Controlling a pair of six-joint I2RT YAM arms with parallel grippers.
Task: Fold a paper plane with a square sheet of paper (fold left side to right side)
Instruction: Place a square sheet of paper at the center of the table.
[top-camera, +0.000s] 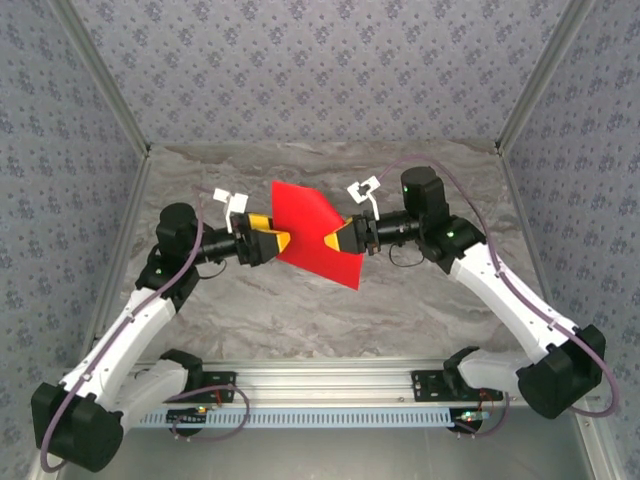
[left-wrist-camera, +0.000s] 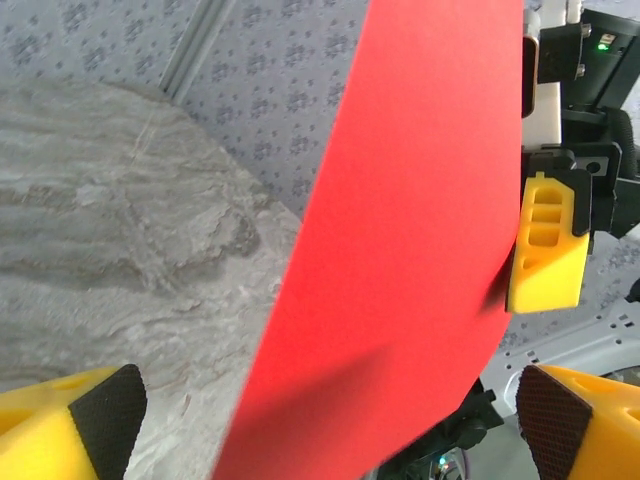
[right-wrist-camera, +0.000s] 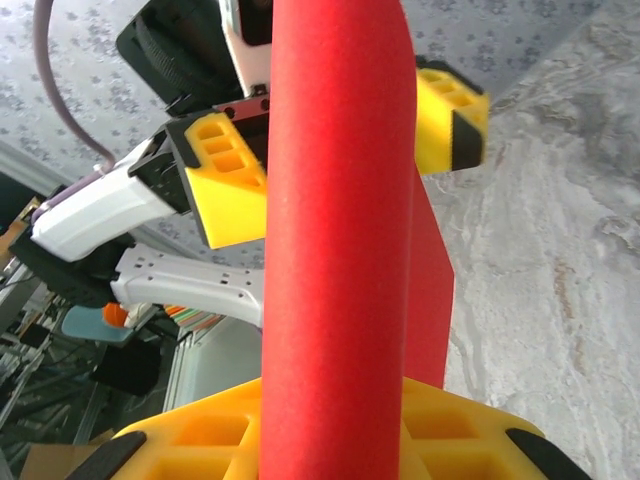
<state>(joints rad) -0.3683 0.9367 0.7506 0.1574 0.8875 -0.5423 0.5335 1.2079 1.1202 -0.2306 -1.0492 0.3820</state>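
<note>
Above the worktop (top-camera: 250, 310), your right gripper (top-camera: 333, 240) has its jaws clenched on the red sheet of paper (top-camera: 315, 235); your left gripper (top-camera: 283, 241) holds its jaws released, straddling it.

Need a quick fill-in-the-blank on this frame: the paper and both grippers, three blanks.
1. The square sheet of paper is plain ___ in colour.
2. The right gripper is ___ on the sheet's edge, holding it up off the table.
3. The left gripper stands ___, its pads clear of the paper.
Missing words: red; shut; open.
</note>
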